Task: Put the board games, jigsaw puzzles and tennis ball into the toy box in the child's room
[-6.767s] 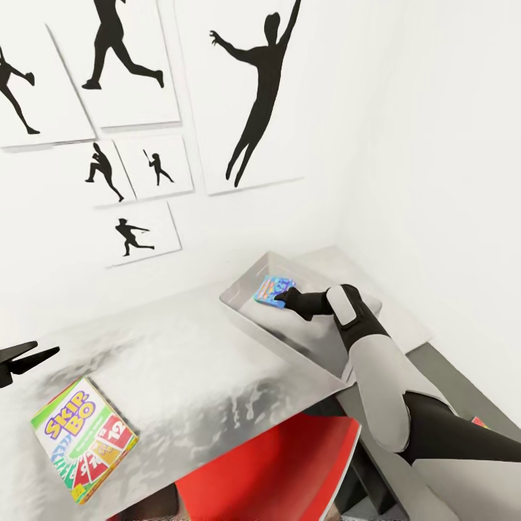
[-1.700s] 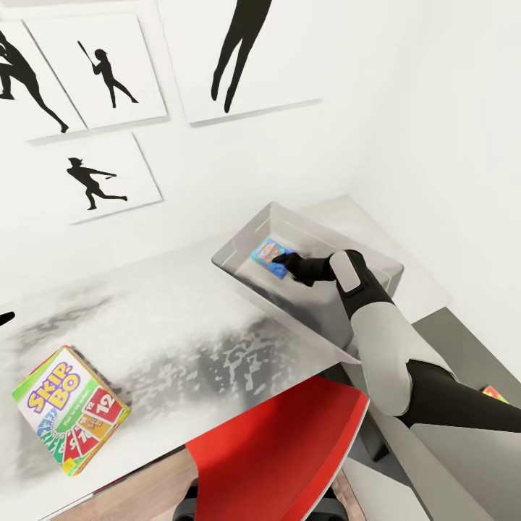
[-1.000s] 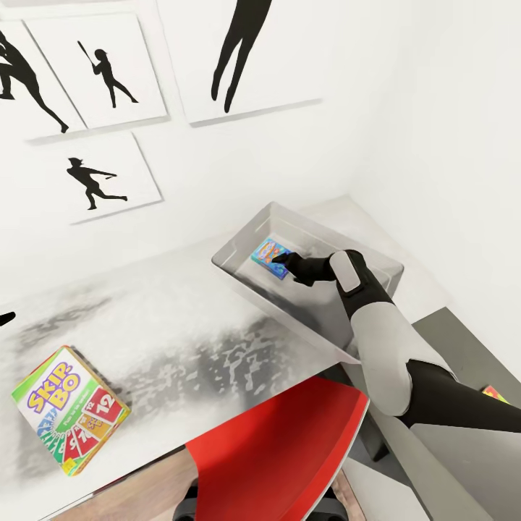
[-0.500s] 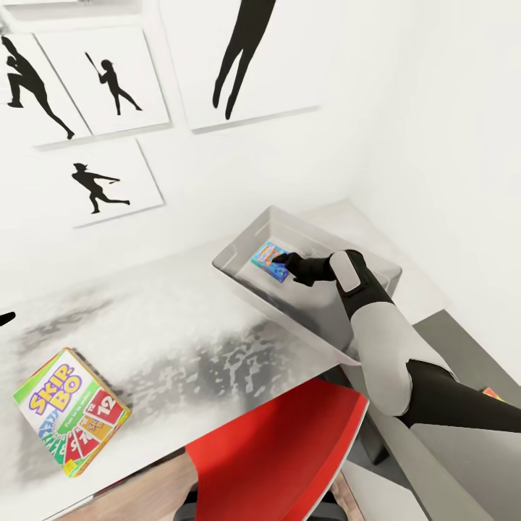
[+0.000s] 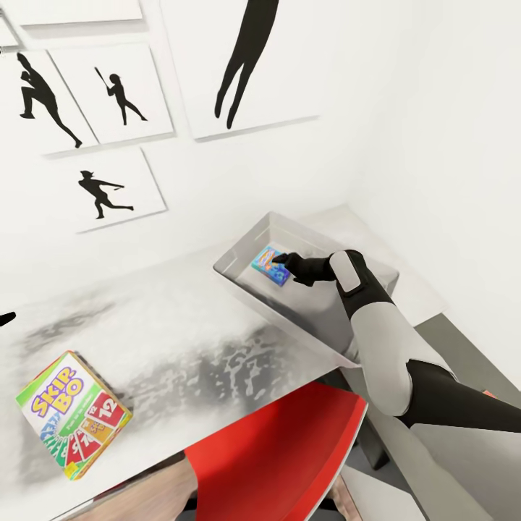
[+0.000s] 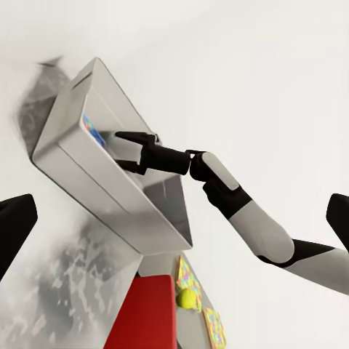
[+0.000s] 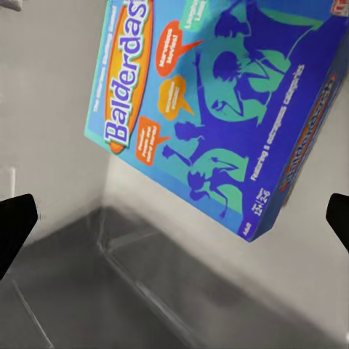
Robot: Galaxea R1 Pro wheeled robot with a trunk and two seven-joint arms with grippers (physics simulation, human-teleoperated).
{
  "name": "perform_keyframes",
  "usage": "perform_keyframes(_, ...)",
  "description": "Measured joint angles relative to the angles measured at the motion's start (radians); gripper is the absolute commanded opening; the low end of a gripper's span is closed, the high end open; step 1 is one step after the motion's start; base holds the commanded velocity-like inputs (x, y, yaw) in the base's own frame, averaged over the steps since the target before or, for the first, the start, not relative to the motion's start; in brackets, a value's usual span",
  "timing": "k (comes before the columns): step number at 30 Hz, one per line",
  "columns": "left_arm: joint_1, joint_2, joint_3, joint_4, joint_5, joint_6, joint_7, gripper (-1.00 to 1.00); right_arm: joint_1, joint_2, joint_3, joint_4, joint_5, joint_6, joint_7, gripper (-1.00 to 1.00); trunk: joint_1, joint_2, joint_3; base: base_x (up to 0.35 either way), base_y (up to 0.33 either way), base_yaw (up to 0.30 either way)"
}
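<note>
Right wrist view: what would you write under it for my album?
Blue Balderdash game box inside the grey toy box.

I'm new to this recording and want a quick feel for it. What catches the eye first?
The right gripper reaches into the grey toy box at the table's far corner, by a blue Balderdash game. A bright Skip-Bo box lies at the table's near left, and a red chair sits tucked below.

Cut off at the head view's left edge: left gripper (image 5: 6, 318), only a dark tip visible, state unreadable. Hidden by the right gripper (image 5: 280, 262): far right corner of the blue board game (image 5: 268, 263) inside the toy box (image 5: 239, 277). Too small to read in the left wrist view: two puzzle sheets (image 6: 186, 274) beside the tennis ball (image 6: 187, 298).
</note>
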State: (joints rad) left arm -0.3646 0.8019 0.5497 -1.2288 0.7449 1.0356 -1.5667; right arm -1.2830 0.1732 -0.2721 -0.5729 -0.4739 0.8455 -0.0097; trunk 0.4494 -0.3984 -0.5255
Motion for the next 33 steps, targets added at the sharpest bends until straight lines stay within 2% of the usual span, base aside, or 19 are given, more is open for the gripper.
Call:
perform_keyframes(25,0.0,-0.005,0.001,0.01,-0.006,-0.008,0.0,1.0,0.006,0.0,0.001,0.0,0.001,0.003,0.003,1.0,0.0,0.0,0.04,0.0,0.0,0.0)
perform_keyframes(29,0.0,-0.015,0.001,0.022,-0.028,-0.009,0.0,1.0,0.018,0.0,0.001,0.0,0.001,0.006,0.004,1.0,0.0,0.0,0.046,0.0,0.0,0.0)
perform_keyframes(33,0.001,-0.027,0.001,0.045,-0.09,-0.011,0.0,1.0,0.034,0.0,0.002,0.0,0.001,0.008,0.004,1.0,0.0,0.0,0.053,0.0,0.0,0.0)
